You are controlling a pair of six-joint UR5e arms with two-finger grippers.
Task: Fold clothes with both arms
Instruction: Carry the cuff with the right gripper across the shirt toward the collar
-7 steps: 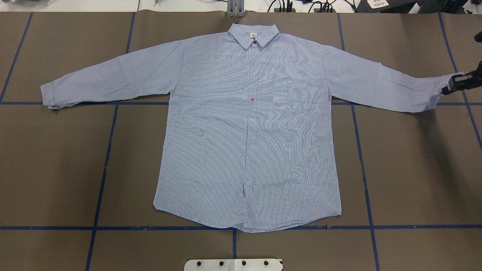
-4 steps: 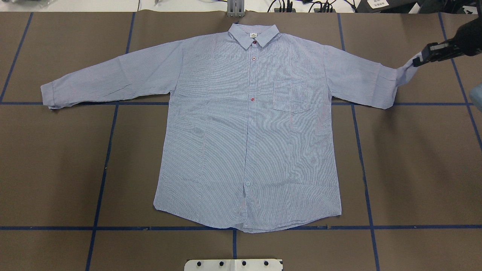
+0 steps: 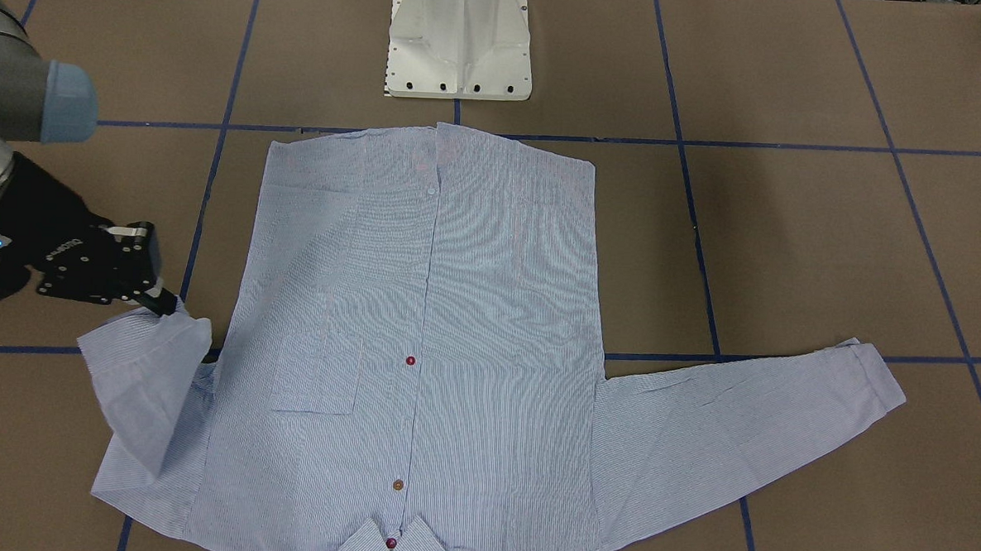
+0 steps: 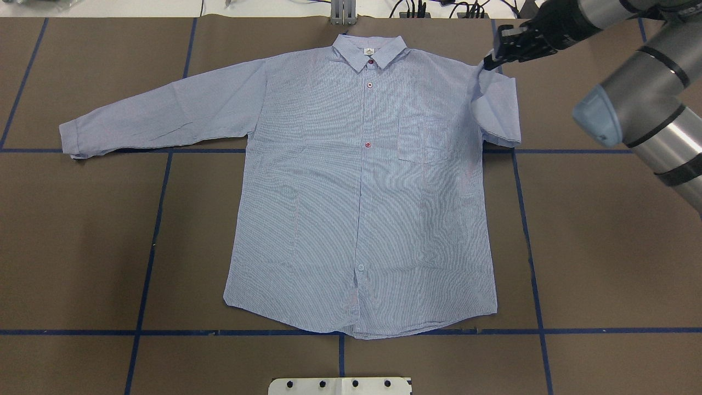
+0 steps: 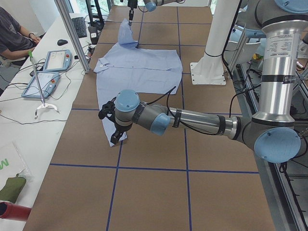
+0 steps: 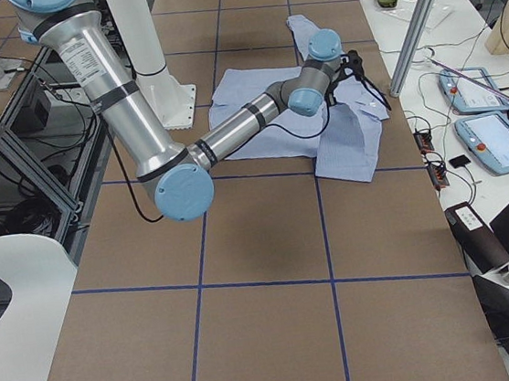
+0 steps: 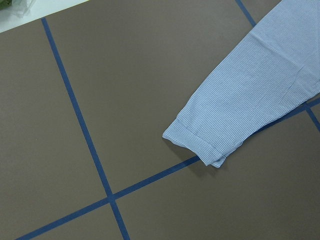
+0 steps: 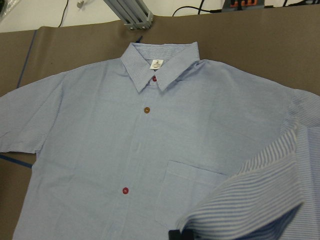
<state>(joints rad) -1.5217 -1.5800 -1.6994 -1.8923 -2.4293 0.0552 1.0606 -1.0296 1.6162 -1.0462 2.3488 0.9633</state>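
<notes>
Over to the striped shirt (image 4: 362, 192), spread front-up across the middle of the brown counter (image 4: 603, 247). Collar (image 4: 370, 50) at the far side, hem toward the white pedestal (image 4: 340, 385) at the near edge. Buttoned down the front with dark red buttons, chest pocket (image 4: 425, 140) just right of the placket.

Out wide, the left sleeve (image 4: 159, 118), flat and fully stretched, cuff touching a blue tape line (image 4: 109, 150).

On the other side, a different picture: the right sleeve (image 4: 499, 109) raised and doubled back on itself toward the shoulder. Cuff pinched and held up off the counter by the right claw (image 4: 490, 59), fingers clamped tight on the fabric, just beside the far right shoulder.

And the left claw (image 5: 114, 138), hanging high over the left cuff, caught only by the side camera. Cannot tell whether open or closed.

Beyond the far edge, 1 person (image 5: 12, 31) seated.
</notes>
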